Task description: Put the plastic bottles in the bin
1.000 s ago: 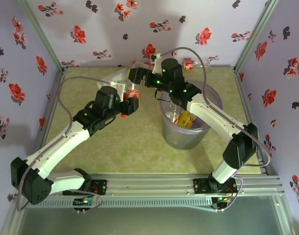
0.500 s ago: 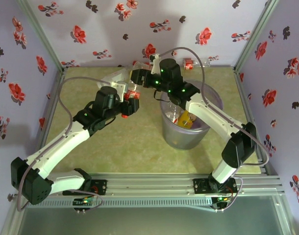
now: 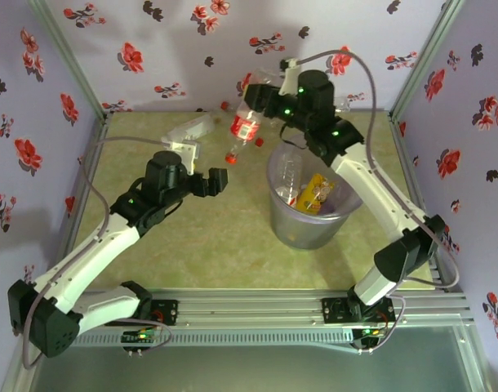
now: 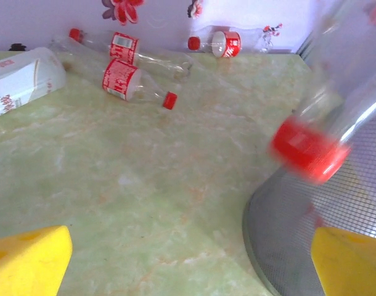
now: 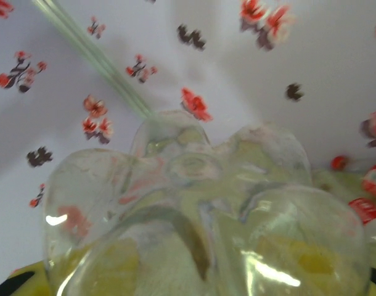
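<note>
My right claw (image 3: 261,102) is clenched on the base end of a clear bottle (image 3: 244,129) with a red-white label. I hold it in the air, tilted, with its red cap (image 3: 231,155) pointing down and toward my left side. Seen from above, the bottle hangs just beside the far-left rim of the bin (image 3: 275,214), not over its mouth. My right wrist camera looks straight at the bottle's lobed bottom, close to the lens, with the flowered wall (image 5: 336,55) behind it.

My left claw (image 3: 216,180) is released. Its two yellow pads (image 4: 28,262) stand wide apart at the lower corners of my left wrist view, and only bare table (image 4: 145,185) and part of the bin's wall lie between them. This claw is over the table near the bin's left side. In the same view the carried bottle is a blur at the right, its cap in front of the bin's grey wall.

Inside the bin lie a yellow bottle (image 3: 318,194) and a second clear bottle (image 3: 288,175).

More bottles lie on their sides on the table beyond my left claw. A white bottle (image 4: 21,80) is at the left. Near it is a red-labelled bottle (image 4: 135,86) with its red cap pointing right. Behind that one lies a long clear bottle (image 4: 123,46) with a red-white label. A small bottle (image 4: 228,43) lies against the back wall.
</note>
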You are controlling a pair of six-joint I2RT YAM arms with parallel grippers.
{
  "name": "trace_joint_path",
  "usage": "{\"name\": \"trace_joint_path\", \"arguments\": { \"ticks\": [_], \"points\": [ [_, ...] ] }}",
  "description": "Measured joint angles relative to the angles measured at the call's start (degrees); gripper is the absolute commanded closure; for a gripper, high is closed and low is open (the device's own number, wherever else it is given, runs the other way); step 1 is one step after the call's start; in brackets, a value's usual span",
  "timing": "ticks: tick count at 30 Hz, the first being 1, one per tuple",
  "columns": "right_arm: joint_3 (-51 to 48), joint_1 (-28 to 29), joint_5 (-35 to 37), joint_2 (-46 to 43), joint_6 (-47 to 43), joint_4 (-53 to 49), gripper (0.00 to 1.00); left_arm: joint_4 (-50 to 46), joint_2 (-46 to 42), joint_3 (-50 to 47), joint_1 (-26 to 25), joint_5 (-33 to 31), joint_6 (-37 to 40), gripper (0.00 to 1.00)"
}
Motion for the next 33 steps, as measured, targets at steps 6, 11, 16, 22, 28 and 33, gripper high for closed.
{"name": "trace_joint_path", "arguments": {
  "ticks": [6,11,16,22,28,33],
  "points": [
    [1.66,-8.11,3.06,-6.16,-2.80,-4.17,0.53,3.76,-1.03,-4.35,1.22,-0.42,-1.16,0.00],
    [3.15,-14.08,5.60,-12.35,-6.60,-10.88,0.53,5.57,1.07,-4.66,2.21,-0.57,-1.40,0.00],
    [3.34,-16.65,8.96,-18.21,-11.41,-21.62,0.53,6.27,4.66,-4.66,2.58,-0.81,-1.38,0.00],
    [-2.73,-16.68,11.87,-24.63,-13.97,-31.91,0.54,6.43,7.32,-4.63,3.82,-1.25,-1.42,0.00],
    [-13.20,-16.70,10.43,-28.37,-11.85,-36.68,0.54,6.45,8.41,-4.63,4.55,-1.46,-1.46,0.00],
    [-21.53,-16.68,7.26,-30.29,-7.80,-36.41,0.54,6.47,8.44,-4.63,4.55,-1.46,-1.51,0.00]
  ]
}}
